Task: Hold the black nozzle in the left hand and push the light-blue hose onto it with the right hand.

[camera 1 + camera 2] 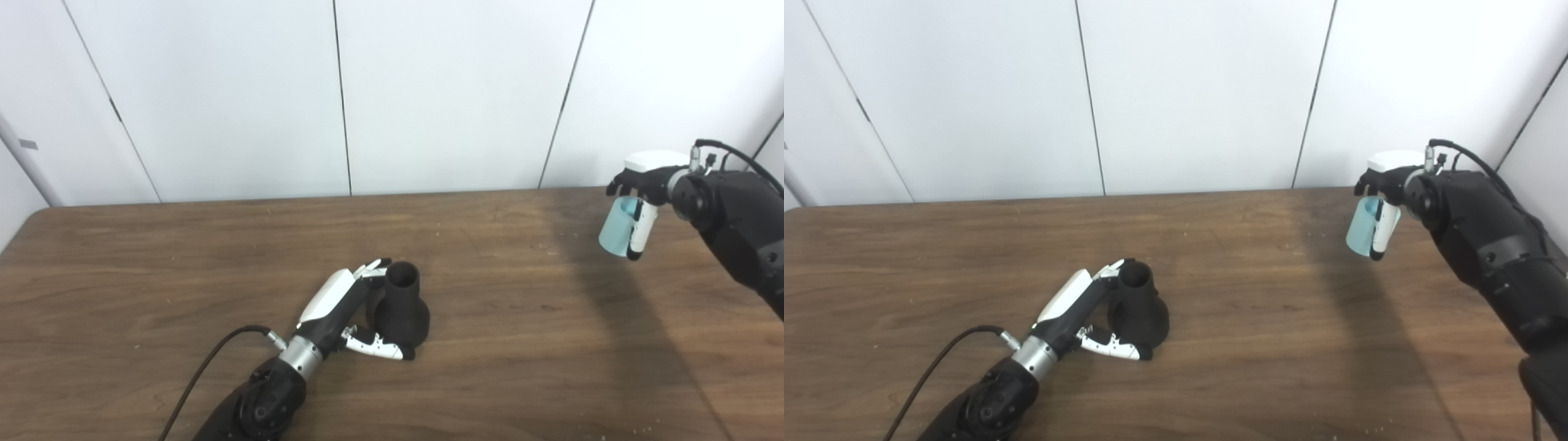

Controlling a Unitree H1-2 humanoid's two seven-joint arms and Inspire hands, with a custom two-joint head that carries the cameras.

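Broadly, a white panelled wall (429,92) is seen behind a brown wood-grain worktop (184,257), which fills the lower part of both views. Two black arms are entered from the bottom and right edges, the left with a cable (202,367) trailing from its wrist. Near the worktop's middle a black nozzle (401,309) is stood upright on its flared base, narrow open neck uppermost. The left hand (340,309) is laid against its left side, fingers curved behind the neck and thumb stretched along the base in front; contact is shown, though whether the grip is firm cannot be told. Well apart, above the far right of the worktop, the right hand (640,190) is held raised and closed around a short light-blue hose (615,233), which hangs tilted below the palm.
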